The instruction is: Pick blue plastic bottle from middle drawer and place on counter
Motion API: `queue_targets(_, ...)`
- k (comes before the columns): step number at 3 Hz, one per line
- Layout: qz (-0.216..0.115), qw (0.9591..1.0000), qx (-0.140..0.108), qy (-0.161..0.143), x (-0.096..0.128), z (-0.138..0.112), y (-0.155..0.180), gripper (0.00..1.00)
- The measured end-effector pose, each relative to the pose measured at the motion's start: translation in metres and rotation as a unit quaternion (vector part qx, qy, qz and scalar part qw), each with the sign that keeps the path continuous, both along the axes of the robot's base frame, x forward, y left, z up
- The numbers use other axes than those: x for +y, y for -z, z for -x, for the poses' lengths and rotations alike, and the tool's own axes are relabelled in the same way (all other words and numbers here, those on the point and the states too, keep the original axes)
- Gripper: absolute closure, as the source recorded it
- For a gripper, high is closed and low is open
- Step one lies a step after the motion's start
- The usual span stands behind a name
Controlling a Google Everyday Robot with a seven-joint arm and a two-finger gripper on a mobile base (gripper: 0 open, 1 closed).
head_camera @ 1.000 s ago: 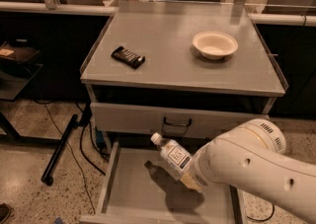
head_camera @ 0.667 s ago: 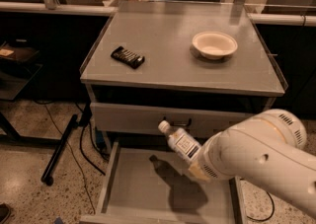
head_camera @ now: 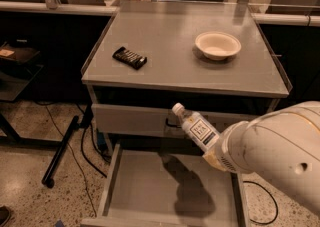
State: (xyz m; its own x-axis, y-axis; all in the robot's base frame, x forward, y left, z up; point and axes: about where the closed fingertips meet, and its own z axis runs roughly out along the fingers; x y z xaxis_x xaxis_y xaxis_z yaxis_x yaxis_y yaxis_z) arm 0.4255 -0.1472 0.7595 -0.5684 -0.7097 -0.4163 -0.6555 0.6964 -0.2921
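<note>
The blue plastic bottle, clear with a white cap and a white label, hangs tilted in the air above the open middle drawer, in front of the closed drawer front above it. Its cap points up and left. Its lower end is held in my gripper, which is mostly hidden behind my large white arm at the lower right. The drawer floor is bare and carries the arm's shadow. The counter is the grey cabinet top above and behind the bottle.
A black rectangular bar lies on the counter's left part. A white bowl stands on its right part. The closed upper drawer front is just below the counter edge. Cables and a black stand leg lie on the floor at left.
The bottle has risen out of the drawer and moved right, from near the drawer floor up to the level of the upper drawer front. My arm moved up with it.
</note>
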Motion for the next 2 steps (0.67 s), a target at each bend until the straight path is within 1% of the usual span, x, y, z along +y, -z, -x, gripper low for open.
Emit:
queue_targets(1, 0.0, 1.0, 0.0, 0.0, -0.0001, 0.0, -0.0001, 1.0)
queue_targets(2, -0.01, 0.9997, -0.004, 0.022, -0.009, -0.0076, -0.0041, 1.0)
